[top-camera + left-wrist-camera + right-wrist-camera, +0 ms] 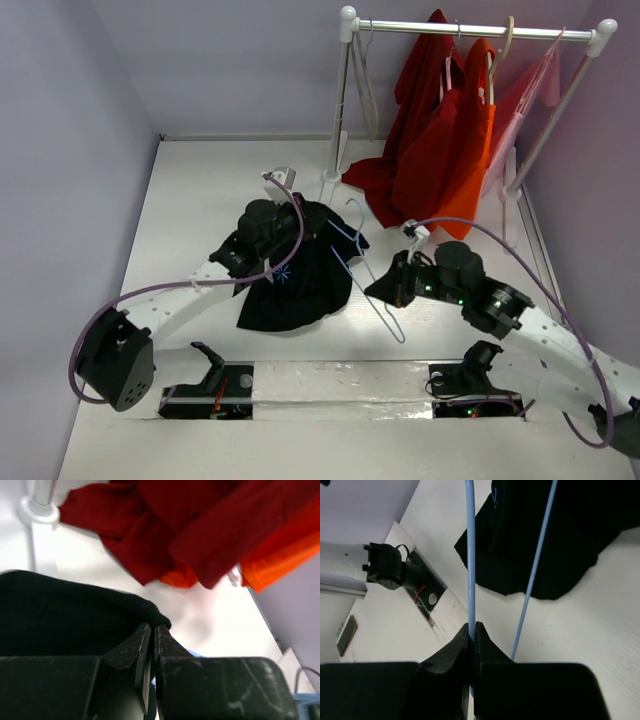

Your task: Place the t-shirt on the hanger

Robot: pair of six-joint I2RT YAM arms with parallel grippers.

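Note:
The black t-shirt [300,275] lies bunched in the middle of the table. My left gripper [268,225] is shut on a fold of the t-shirt [75,615] near its upper edge. The light-blue wire hanger [365,265] stands beside and partly inside the shirt, its hook toward the rack. My right gripper [388,283] is shut on one bar of the hanger [470,555]; the second bar [535,570] runs to the right, and the t-shirt [545,535] lies behind both bars.
A white clothes rack [470,28] stands at the back right with red, orange and pink garments [440,150] hanging to the table, and its foot [37,507] shows in the left wrist view. The arm bases [340,385] sit along the near edge. Walls close both sides.

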